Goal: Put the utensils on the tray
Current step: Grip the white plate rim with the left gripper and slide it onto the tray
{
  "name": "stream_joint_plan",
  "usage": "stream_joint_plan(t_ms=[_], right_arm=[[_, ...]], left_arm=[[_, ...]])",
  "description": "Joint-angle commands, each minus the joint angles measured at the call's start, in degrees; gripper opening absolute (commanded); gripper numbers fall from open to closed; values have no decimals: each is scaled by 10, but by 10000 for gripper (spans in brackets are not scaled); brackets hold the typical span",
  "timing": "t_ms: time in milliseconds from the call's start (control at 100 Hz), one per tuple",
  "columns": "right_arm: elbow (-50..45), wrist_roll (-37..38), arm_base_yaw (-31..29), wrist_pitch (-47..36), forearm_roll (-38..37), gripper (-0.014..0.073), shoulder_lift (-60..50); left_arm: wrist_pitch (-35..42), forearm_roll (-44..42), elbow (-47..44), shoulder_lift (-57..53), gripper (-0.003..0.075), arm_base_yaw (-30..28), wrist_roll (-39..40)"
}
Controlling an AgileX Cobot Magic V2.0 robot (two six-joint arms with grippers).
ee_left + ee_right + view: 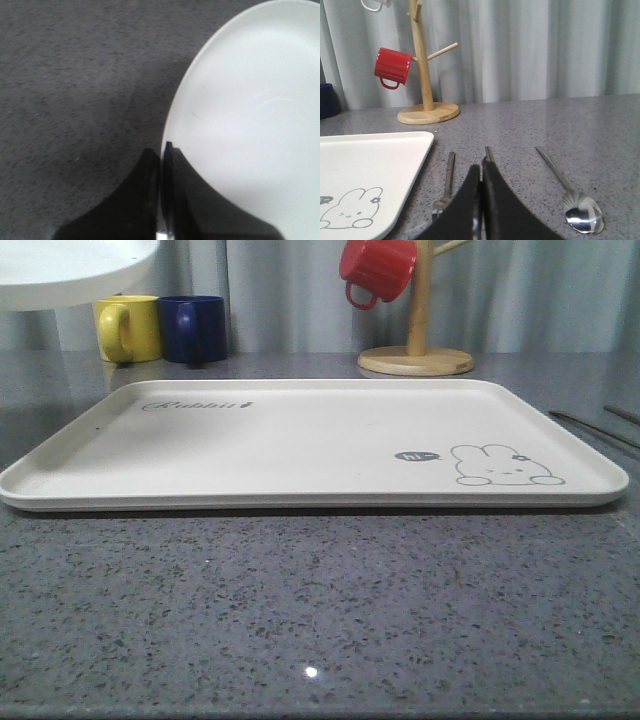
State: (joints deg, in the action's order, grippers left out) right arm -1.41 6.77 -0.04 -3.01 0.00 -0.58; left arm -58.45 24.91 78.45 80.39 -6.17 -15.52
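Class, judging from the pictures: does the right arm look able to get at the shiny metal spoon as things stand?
Probably yes. The shiny metal spoon lies alone on bare grey countertop, just beside the right gripper, with nothing over it. The jaws look shut, so they must open first.

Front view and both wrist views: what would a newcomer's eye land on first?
The big cream tray with its rabbit drawing lies bare mid-table. The white plate hangs in the air at the upper left of the front view, its rim pinched in the shut left gripper. Right of the tray, a spoon and two other metal utensils lie on the table.
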Motion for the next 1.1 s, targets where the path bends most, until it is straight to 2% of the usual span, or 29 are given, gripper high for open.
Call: stream_joint_plan(t_ms=[0,150,340,810,860,930,1090], right_arm=[[-2,-4,-3,-48,0,-69,-10],[-2,-4,-3,-48,0,-69,-10],[-2,-4,-3,-48,0,-69,-10],[-2,-4,-3,-48,0,-69,-10],[-2,-4,-3,-48,0,-69,-10],[-2,-4,-3,-48,0,-69,-10],[-2,-4,-3,-48,0,-69,-10]], left_arm=[[22,25,28,3,-20,39,-2],[21,25,53,60,-19,106,-2],[22,25,77,131,-19,155,-2],[23,27,89,214,-14,162,-1],[23,27,89,216,8,162,-1],[22,27,89,216,81,162,-1],[22,27,89,216,317,162,-1]])
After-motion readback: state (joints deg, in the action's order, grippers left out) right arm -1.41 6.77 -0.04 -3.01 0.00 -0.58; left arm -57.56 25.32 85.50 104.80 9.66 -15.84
